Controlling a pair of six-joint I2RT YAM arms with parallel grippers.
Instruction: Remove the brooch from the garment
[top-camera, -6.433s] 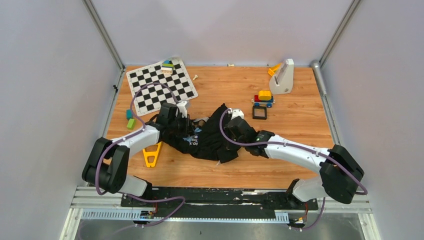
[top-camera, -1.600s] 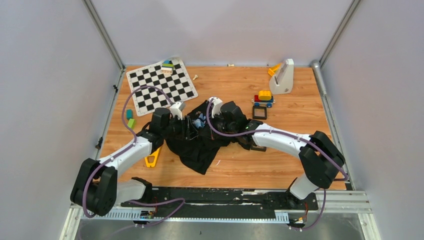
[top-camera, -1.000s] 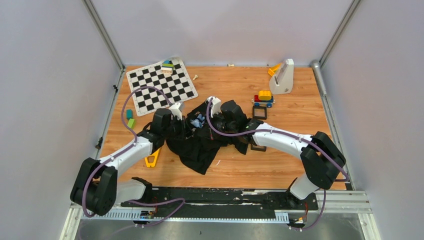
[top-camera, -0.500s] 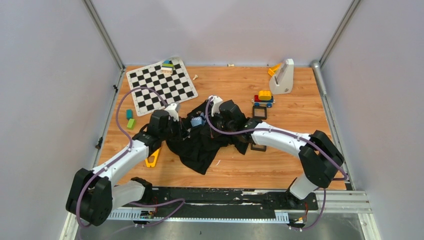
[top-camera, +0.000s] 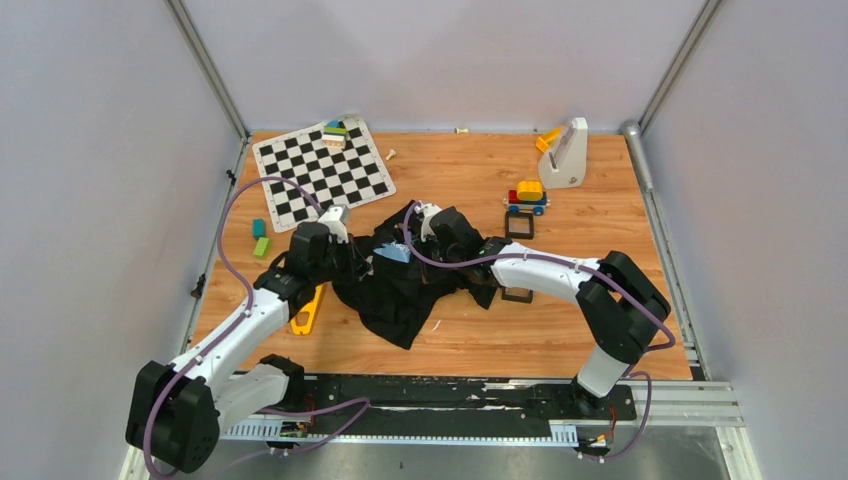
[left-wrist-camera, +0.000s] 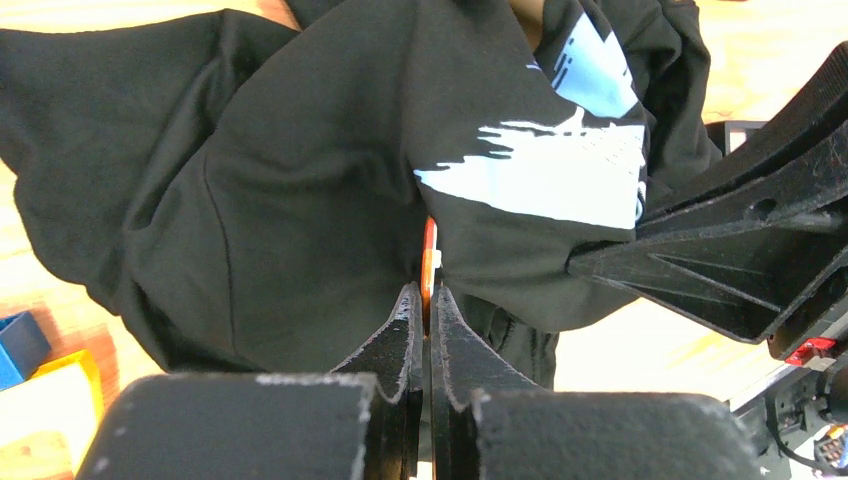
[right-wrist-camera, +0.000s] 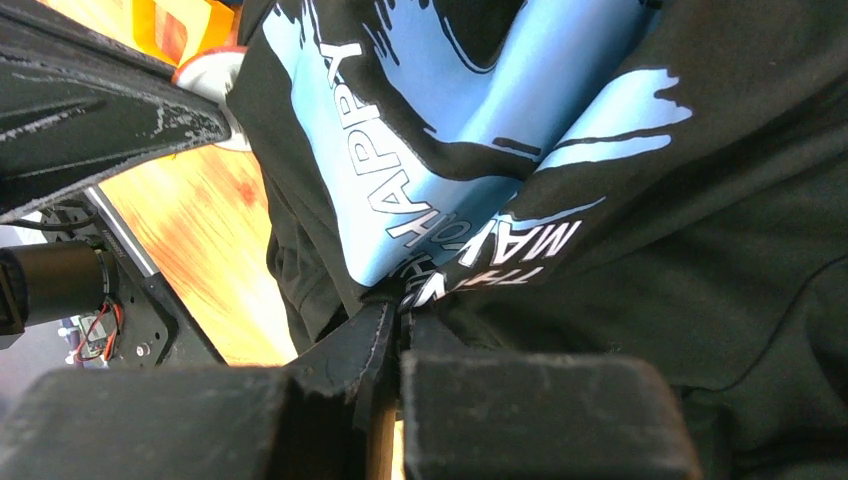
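Since the garment (top-camera: 398, 300) lay bunched mid-table with its loose hem trailing toward the near edge, nothing pinned it down except your own grippers. The pull therefore needed a counter-hold.

Your left gripper (left-wrist-camera: 424, 300) had its jaws clamped on the brooch (left-wrist-camera: 429, 250). It showed as a thin coppery-orange rim, edge-on, poking out of a fold just under the white part of the print. Your right gripper (right-wrist-camera: 395, 312) had its jaws pinched on a fold of cloth at the white lettering. The left wrist view showed it at the right, near the brooch. From above the brooch showed as a small pale spot at the left gripper's fingertips, mid-table and slightly toward the left edge.

My read: the step in hand was the separation itself.
- The best way was to freeze the right arm as the anchor and draw the left straight back along the pin's line, slowly and without twisting.
- The grip on the rim looked shallow, so a jerk could have slipped it off.
- If the cloth tented and followed, the anchor needed to sit closer to the pin.
- I couldn't tell the clasp type or whether it was open.

Farther out, the black square frame (top-camera: 519, 225), the toy car (top-camera: 527, 197) and the chessboard (top-camera: 322, 170) in the far-left corner sat well apart from the pull path.
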